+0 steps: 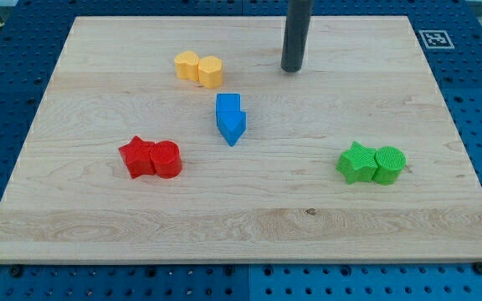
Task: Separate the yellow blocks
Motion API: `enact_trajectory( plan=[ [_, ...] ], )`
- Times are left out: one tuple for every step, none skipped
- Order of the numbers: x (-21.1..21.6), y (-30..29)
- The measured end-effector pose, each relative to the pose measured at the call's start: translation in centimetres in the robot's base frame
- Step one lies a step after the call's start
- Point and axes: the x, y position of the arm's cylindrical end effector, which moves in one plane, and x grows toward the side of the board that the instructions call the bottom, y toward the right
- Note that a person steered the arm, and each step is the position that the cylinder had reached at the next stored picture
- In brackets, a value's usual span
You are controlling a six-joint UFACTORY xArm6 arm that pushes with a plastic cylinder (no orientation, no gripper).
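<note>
Two yellow blocks sit touching side by side near the view's top, left of centre: the left yellow block [187, 64] and the right yellow block [211, 72], the left a heart, the right a hexagon. My tip [290, 69] rests on the board to the right of them, about a hundred pixels from the right yellow block, touching no block. The dark rod rises from it out of the view's top.
Two blue blocks [230, 119] lie joined in the middle, below the yellow pair. A red star [136, 156] and red cylinder [166, 159] touch at the left. A green star [356, 163] and green cylinder [389, 165] touch at the right. The wooden board [241, 226] ends in blue pegboard.
</note>
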Motion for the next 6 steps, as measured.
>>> enact_trajectory(
  plan=[
    [-1.9, -5.4],
    [-0.1, -15.5],
    [2.4, -24.2],
    [2.4, -24.8],
    [4.4, -24.2],
    [6.2, -21.3]
  ],
)
